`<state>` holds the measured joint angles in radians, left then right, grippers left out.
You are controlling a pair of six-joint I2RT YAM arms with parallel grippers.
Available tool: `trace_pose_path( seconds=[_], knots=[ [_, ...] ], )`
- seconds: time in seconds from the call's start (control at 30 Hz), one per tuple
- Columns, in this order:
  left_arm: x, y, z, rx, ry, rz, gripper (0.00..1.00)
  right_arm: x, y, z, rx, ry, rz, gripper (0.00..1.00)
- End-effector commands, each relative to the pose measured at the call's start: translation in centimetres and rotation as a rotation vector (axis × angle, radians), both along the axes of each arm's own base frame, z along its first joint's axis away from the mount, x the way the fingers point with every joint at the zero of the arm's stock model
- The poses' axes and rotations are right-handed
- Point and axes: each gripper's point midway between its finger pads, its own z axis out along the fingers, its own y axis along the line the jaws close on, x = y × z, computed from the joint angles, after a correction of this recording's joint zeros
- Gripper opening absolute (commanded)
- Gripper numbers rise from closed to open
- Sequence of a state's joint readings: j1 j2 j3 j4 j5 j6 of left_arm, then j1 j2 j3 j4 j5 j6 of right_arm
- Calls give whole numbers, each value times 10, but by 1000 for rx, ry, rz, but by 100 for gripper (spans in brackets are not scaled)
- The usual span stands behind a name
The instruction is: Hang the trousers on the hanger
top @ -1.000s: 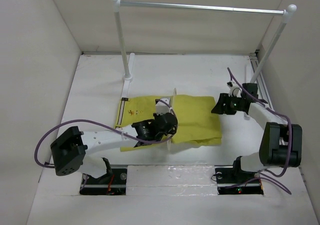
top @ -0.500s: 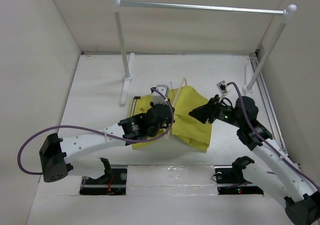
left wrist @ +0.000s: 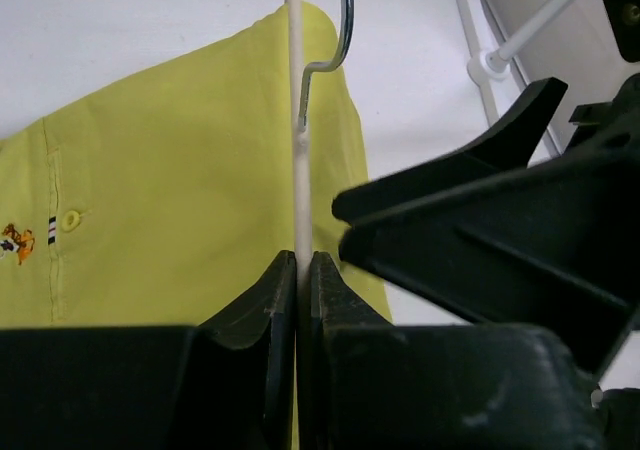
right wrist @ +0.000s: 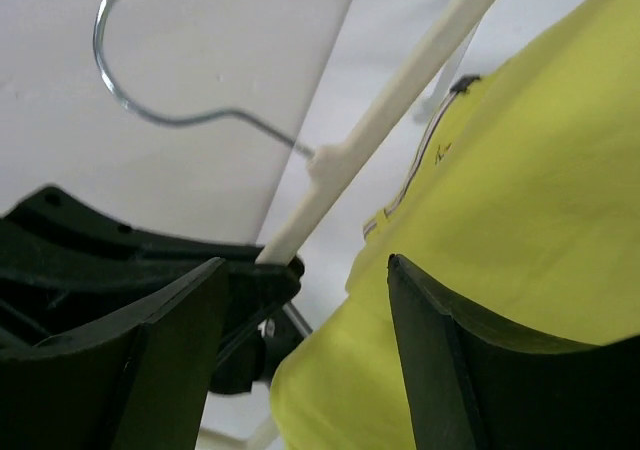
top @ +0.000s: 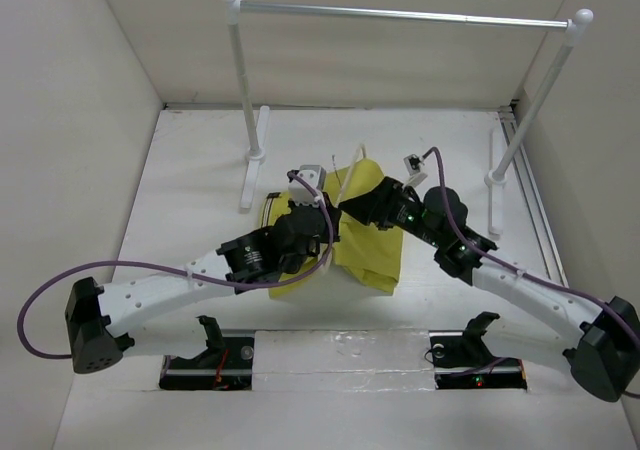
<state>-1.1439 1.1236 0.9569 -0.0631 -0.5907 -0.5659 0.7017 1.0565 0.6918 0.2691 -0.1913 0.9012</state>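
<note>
White table [top: 200, 170]: one hanger [left wrist: 297, 90], one trousers [left wrist: 180, 190]

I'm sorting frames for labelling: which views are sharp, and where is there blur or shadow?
Top view: evenly lit, sharp, only faint shadows under the arms. Left wrist view: the left claw, shut on the hanger, is dark and soft-edged up close; the trousers beyond are crisp. Right wrist view: the right claw's open fingers are blurred in the foreground; the hanger's wire hook is clear.
</note>
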Motion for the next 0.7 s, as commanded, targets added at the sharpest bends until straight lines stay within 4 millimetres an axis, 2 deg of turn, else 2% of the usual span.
trace_pose_path(
  seconds=[0.0, 0.13, 0.2, 0.33, 0.43, 0.53, 0.57, 0.67],
  knots=[
    [-5, -14, 58, -232, -78, -42, 0, 20, -5, 36, 145, -76, -121, 70],
    [-7, -19, 59, -239, -81, -65, 0, 23, 9, 26, 167, -67, -69, 67],
    [-8, -21, 59, -241, -82, -75, 0, 23, 17, 32, 227, -82, -52, 61],
    [-7, -22, 63, -247, -91, -80, 0, 16, 37, 28, 246, -37, 6, 59],
    [-4, -21, 67, -235, -102, -63, 0, 6, 47, 33, 267, -18, 25, 57],
    [-2, -20, 73, -234, -122, -56, 0, -3, 51, 39, 290, -1, 34, 47],
    [-1, -19, 76, -236, -129, -54, 0, -2, 50, 40, 294, 3, 28, 35],
    [-1, -20, 86, -247, -136, -51, 0, 1, 45, 47, 314, 6, -4, 19]
  ],
)
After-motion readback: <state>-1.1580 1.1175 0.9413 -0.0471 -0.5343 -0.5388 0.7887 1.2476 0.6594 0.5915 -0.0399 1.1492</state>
